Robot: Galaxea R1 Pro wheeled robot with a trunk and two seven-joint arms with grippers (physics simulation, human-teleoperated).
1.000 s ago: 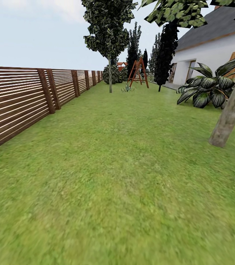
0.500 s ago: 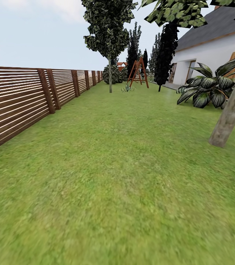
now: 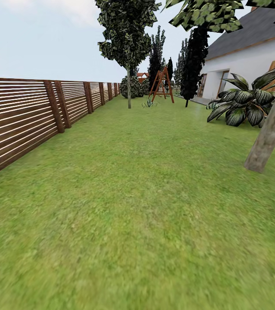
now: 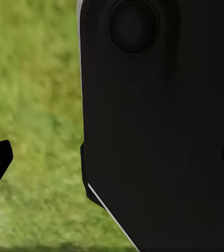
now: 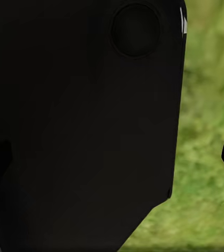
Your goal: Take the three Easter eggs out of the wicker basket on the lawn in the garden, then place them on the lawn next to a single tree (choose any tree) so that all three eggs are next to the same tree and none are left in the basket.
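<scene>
Zero eggs or basket visible: the robot looks to be searching the garden, so where the eggs and basket lie, and how they sit relative to either pincer, cannot be told.
Lawn (image 3: 146, 206): bright green grass fills the foreground and runs far ahead.
Tree (image 3: 270, 129): thick, leaning grey-brown trunk rooted in grass at right, a likely drop spot.
Left gripper (image 4: 112, 157): dark fingertips show at both frame edges, widely apart, holding nothing; a black robot body part sits ahead.
Right gripper (image 5: 112, 152): both fingertips visible at the frame edges, widely apart.
Surroundings: slatted fence (image 3: 34, 112) at left, white house (image 3: 245, 60) at right, broad-leaved bush (image 3: 242, 103) beside it.
Next move: probably turn or drive to find the basket.
</scene>
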